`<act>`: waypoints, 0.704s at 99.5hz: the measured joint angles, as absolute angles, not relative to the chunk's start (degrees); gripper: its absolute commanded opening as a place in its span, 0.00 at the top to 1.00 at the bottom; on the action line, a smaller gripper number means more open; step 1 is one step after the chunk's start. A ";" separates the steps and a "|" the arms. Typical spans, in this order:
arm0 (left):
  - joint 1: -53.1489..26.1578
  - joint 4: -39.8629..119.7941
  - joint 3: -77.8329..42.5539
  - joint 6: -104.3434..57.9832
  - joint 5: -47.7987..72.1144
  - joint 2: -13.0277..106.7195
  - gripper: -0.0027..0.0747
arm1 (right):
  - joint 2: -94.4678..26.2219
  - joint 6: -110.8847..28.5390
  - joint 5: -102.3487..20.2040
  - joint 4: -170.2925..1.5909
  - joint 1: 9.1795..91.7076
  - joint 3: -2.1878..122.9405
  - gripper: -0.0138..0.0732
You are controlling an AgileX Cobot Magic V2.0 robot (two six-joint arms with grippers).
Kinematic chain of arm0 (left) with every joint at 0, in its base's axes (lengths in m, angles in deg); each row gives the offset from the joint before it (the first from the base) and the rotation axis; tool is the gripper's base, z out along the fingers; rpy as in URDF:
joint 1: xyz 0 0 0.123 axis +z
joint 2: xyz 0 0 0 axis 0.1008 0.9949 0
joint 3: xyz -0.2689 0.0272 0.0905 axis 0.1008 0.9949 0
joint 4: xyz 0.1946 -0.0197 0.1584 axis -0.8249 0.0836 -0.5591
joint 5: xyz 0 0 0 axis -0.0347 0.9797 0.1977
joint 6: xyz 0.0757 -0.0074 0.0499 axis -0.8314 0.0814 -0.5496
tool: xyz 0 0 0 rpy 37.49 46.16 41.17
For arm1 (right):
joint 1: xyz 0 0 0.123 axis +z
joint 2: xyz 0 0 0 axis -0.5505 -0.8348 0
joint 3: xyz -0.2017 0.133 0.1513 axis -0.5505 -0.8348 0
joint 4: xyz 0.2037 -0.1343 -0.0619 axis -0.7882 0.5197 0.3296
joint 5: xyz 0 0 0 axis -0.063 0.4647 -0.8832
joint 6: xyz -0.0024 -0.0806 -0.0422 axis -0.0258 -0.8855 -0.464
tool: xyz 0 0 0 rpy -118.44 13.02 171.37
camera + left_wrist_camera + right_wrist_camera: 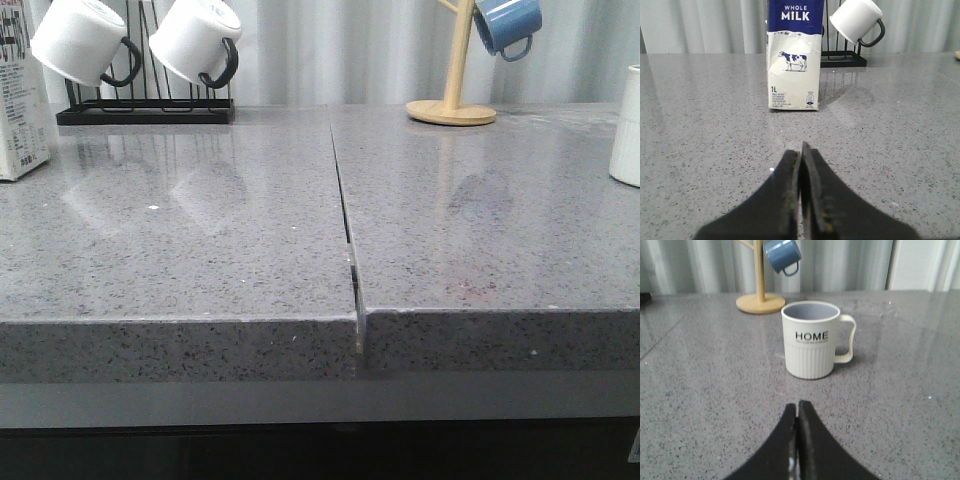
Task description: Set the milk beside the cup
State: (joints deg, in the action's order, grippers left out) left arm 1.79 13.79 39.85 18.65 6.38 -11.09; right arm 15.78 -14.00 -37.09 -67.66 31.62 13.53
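Observation:
The milk carton [793, 55], white with a dark blue top and a cow picture, stands upright on the grey counter straight ahead of my left gripper [801, 150], which is shut and empty, well short of it. In the front view the carton [20, 100] shows only at the far left edge. The off-white HOME cup [810, 339], ribbed below, handle to its right, stands ahead of my right gripper [798, 407], shut and empty. In the front view the cup [627, 125] is cut off at the far right edge. Neither gripper shows in the front view.
A black rack [145, 108] with two white black-handled mugs [195, 42] stands at the back left, beside the carton. A wooden mug tree [452, 100] with a blue mug [508, 25] stands at the back right. A seam [345, 220] splits the two counter slabs.

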 measured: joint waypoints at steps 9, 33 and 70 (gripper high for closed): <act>1.79 13.79 39.85 18.65 6.38 -11.09 0.99 | 13.08 -14.00 -38.10 -67.66 31.62 13.53 0.92; 1.79 13.79 39.85 18.65 6.38 -11.09 0.99 | 5.64 -13.90 -42.95 -67.66 31.62 13.53 0.48; 1.79 13.79 39.85 18.65 6.38 -11.09 0.99 | -4.38 -13.90 -51.43 -67.66 30.90 14.53 0.45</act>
